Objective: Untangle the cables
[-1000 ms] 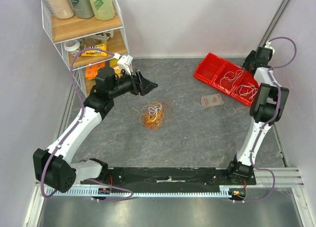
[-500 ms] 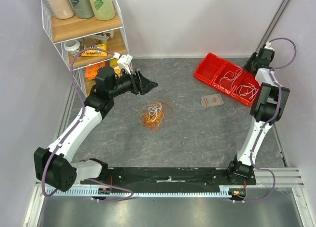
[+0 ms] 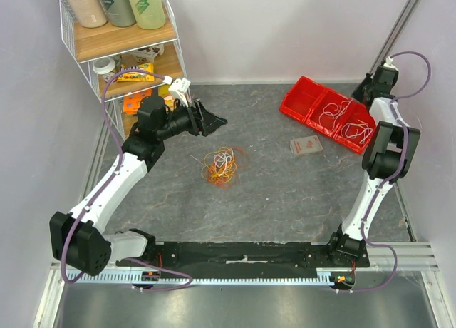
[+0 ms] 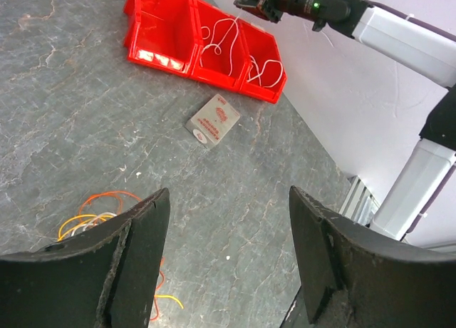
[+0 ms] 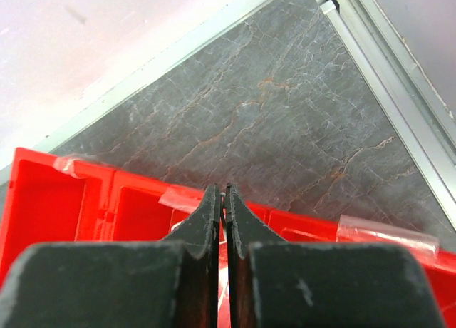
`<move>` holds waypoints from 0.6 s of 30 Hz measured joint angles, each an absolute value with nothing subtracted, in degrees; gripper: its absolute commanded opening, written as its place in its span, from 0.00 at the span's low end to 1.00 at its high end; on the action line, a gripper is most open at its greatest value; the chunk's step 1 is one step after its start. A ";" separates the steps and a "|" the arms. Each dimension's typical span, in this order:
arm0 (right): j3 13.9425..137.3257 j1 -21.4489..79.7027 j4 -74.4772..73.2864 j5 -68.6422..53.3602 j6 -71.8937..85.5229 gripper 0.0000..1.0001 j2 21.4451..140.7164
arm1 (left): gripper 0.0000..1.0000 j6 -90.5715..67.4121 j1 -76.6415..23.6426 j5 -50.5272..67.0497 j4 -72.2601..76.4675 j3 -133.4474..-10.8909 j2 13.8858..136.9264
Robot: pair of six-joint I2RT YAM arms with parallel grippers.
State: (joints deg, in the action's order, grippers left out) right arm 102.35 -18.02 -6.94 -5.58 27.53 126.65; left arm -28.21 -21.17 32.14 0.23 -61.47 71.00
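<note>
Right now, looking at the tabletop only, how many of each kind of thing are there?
Red bin compartments: 3
White cable coils in the bin: 2
Cable tangle: 1
Small card packet: 1
Total: 7

The cables [image 3: 223, 166] lie near the middle of the table [image 3: 285, 192]; a card [image 3: 306, 145] lies to their right, bins [image 3: 303, 100] behind it at the far right corner, a shelf [image 3: 121, 46] by the far left corner

Pale lilac walls [image 3: 285, 28], grey marbled tabletop [image 3: 285, 192], wooden corner shelf [image 3: 125, 43]
</note>
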 measured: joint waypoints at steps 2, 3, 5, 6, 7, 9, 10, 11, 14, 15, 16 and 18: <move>101.38 -17.72 -6.98 -5.45 27.53 0.00 124.77 | 0.73 -28.36 -21.12 32.16 0.23 -61.47 71.13; 100.84 -17.54 -6.94 -5.13 27.53 0.00 123.59 | 0.73 -28.49 -21.12 32.16 0.23 -61.47 71.24; 99.83 -17.17 -6.79 -4.60 27.68 0.00 121.40 | 0.73 -28.71 -21.08 32.21 0.23 -61.47 71.40; 98.94 -16.93 -6.48 -4.38 27.86 0.00 120.16 | 0.73 -28.77 -21.08 32.23 0.25 -61.47 71.42; 97.51 -16.58 -6.02 -4.16 28.08 0.00 118.69 | 0.73 -28.86 -21.08 32.27 0.23 -61.47 71.44; 94.30 -15.88 -4.71 -3.99 28.53 0.00 116.07 | 0.73 -28.93 -21.06 32.47 0.32 -61.47 71.44; 92.95 -15.49 -4.25 -3.92 28.62 0.00 115.09 | 0.73 -28.95 -21.06 32.62 0.38 -61.47 71.44; 91.85 -15.14 -3.70 -3.81 28.77 0.00 114.48 | 0.72 -28.97 -21.06 32.77 0.45 -61.47 71.44; 89.36 -14.04 -2.85 -3.57 29.06 0.00 114.04 | 0.72 -29.21 -21.08 33.21 0.62 -61.45 71.44; 88.55 -13.72 -2.83 -3.62 29.23 0.00 114.04 | 0.72 -29.28 -21.08 33.23 0.67 -61.43 71.46; 87.77 -13.41 -2.85 -3.66 29.54 0.00 114.04 | 0.72 -29.34 -21.06 33.26 0.64 -61.41 71.46; 86.98 -12.82 -3.16 -3.66 30.06 0.00 113.84 | 0.72 -29.43 -21.06 33.32 0.73 -61.32 71.46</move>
